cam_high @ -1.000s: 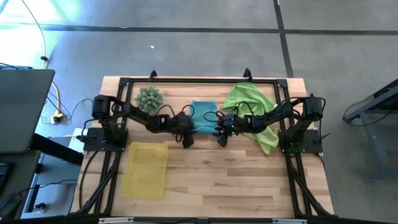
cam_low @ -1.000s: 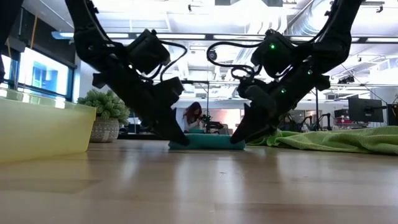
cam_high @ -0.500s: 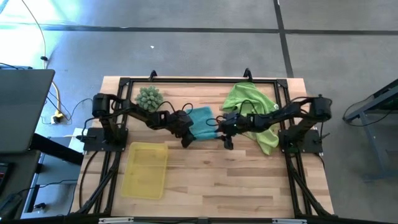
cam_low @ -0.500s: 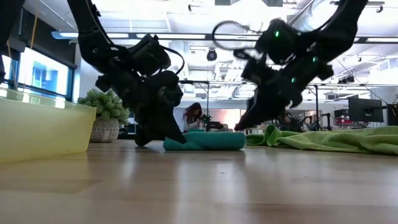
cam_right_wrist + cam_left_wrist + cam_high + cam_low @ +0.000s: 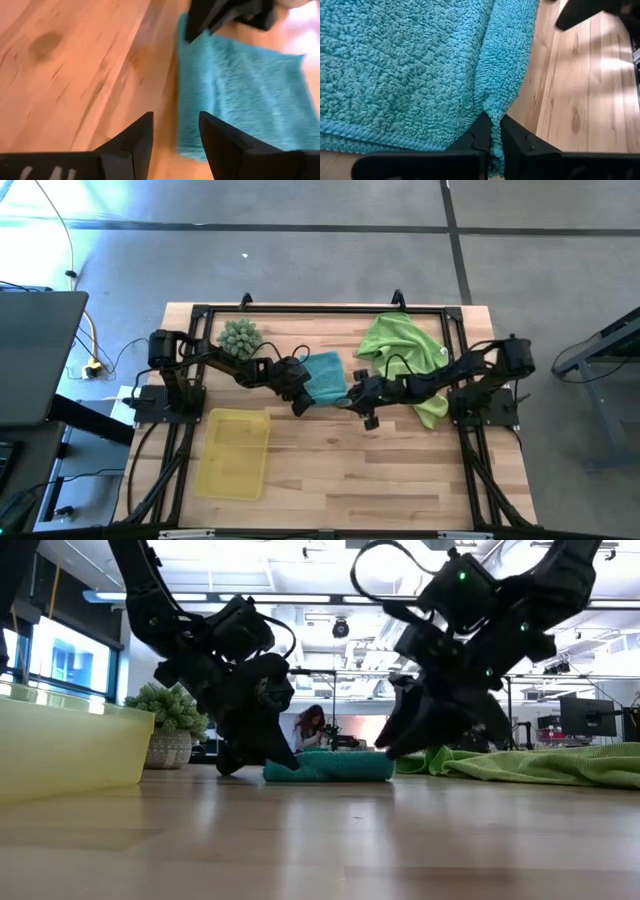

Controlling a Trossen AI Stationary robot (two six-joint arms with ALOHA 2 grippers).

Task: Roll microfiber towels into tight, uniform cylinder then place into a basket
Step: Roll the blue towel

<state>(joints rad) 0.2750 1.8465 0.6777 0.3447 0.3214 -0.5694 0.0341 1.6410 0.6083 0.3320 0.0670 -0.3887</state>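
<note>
The teal towel (image 5: 322, 375) lies on the table's middle, its near edge turned over into a thick ridge (image 5: 330, 767). My left gripper (image 5: 300, 404) is at the towel's near left corner, shut on that ridge (image 5: 496, 125). My right gripper (image 5: 364, 414) hangs open, a little above the wood, off the towel's near right corner; nothing is between its fingers (image 5: 175, 127). Lime green towel cloth (image 5: 402, 342) lies spread and crumpled at the far right, partly under the right arm. The yellow basket (image 5: 208, 442) stands at the near left. My left gripper pinches the towel's raised fold (image 5: 496, 107) between its two fingers, at the fold's end near the corner. The fingers come slanting down from the table's left side and lie along the fold. The rest of the towel rests flat on the table.
A pale-green potted plant sits at the far left, behind the left arm. Bare wood (image 5: 380, 470) stretches between the towel and the near edge. A black frame (image 5: 320, 308) runs around the far edge and sides.
My left gripper has rolled its wrist at the towel's near left corner, and the towel's near edge has gone from flat to a thicker ridge. My right gripper has lifted off the towel's right end, rolled, and moved toward the near edge.
</note>
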